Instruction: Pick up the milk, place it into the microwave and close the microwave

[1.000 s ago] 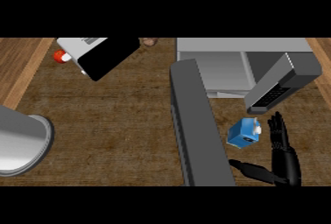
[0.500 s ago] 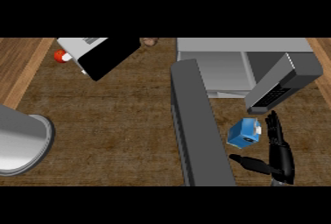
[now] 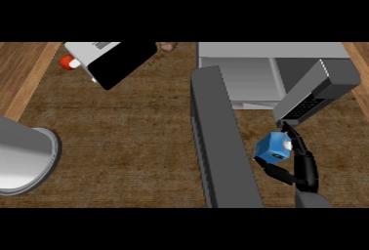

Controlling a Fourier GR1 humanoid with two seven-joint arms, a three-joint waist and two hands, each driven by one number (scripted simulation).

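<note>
Brown countertop holds the microwave [image 3: 249,80] at one o'clock, door [image 3: 220,141] open; the right hand [image 3: 301,163] curls round the milk [image 3: 272,147] at four o'clock, not yet inside, closing undone.

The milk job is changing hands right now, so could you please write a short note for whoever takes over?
Right hand: curled round the blue milk carton, on the counter right of the open microwave door.
Left hand: not in view.
Microwave: at the counter's far edge, door open, cavity showing.
Done: milk grasped.
Left: lift it, put it inside the microwave, shut the door.
Whether the carton is off the counter yet cannot be told.
</note>
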